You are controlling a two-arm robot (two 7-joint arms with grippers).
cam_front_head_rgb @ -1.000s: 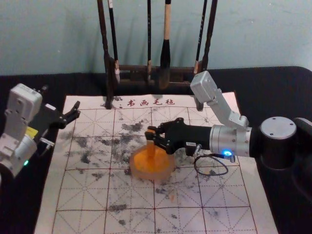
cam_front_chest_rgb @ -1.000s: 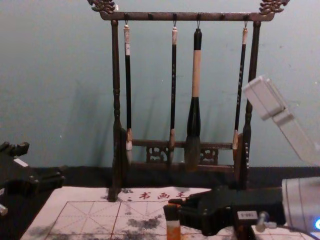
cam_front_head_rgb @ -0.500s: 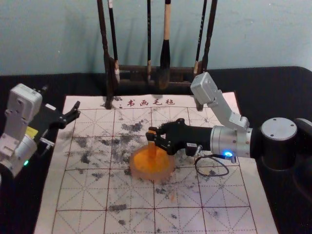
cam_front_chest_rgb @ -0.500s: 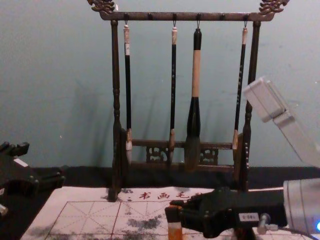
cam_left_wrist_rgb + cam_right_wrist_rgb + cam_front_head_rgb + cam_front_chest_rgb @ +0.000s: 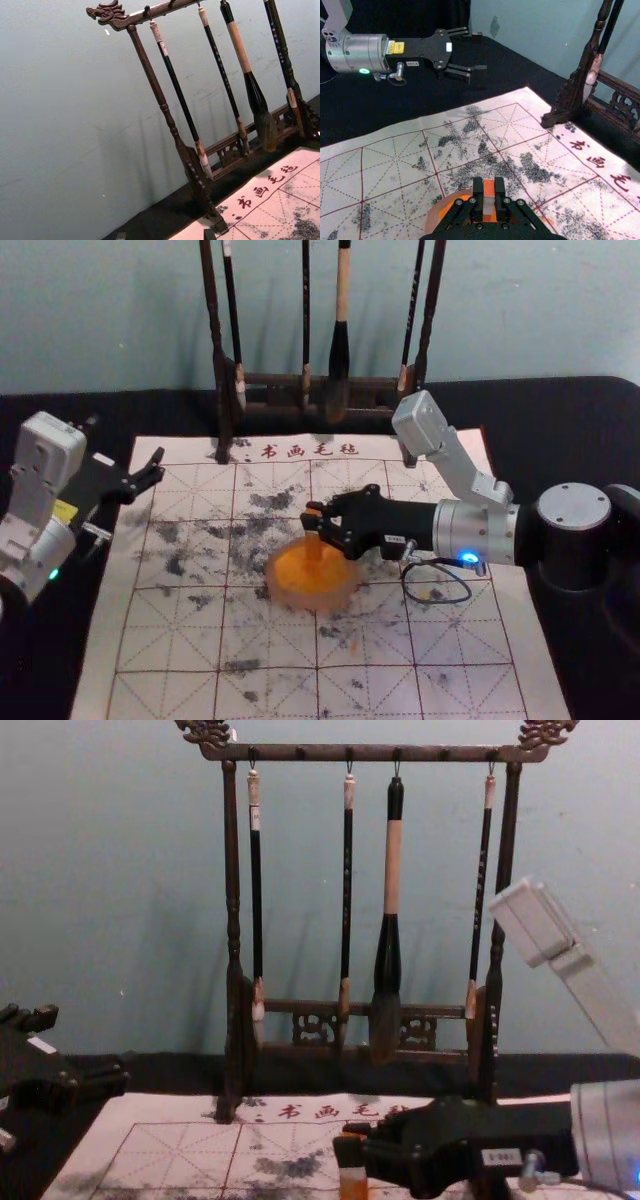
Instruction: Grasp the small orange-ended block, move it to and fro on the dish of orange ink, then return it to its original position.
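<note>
Right claw [image 5: 313,523]: reaches in from the robot's right and is drawn narrow on the block [image 5: 314,549], one finger on each side of it, as the right wrist view confirms. The block is gripped near its upper end and hangs below the claw, near upright. Orange shows above and below a pale band in that wrist view.

Dish [image 5: 309,601]: directly beneath the right claw, on the mat [image 5: 180,640], holding orange ink [image 5: 290,570]. The block's lower end appears to meet the ink; exact contact cannot be verified, as orange lies against orange.

Left claw [image 5: 479,50]: idle, well apart from the right claw on the robot's left, beside the mat, fingers spread wide with nothing between them.

Rack [image 5: 232,920]: beyond both claws, brushes [image 5: 392,870] hanging from it. No contact with either arm noted.

Step in hand, as judged: working the block on the ink, grasp complete, return outstanding. The next move calls for short, level strokes within the dish wall at light, even pressure, then a straight lift before carrying the block back. Its original place cannot be determined. Risks: pushing the dish along the mat, block twisting in the grip, drips during the return.
</note>
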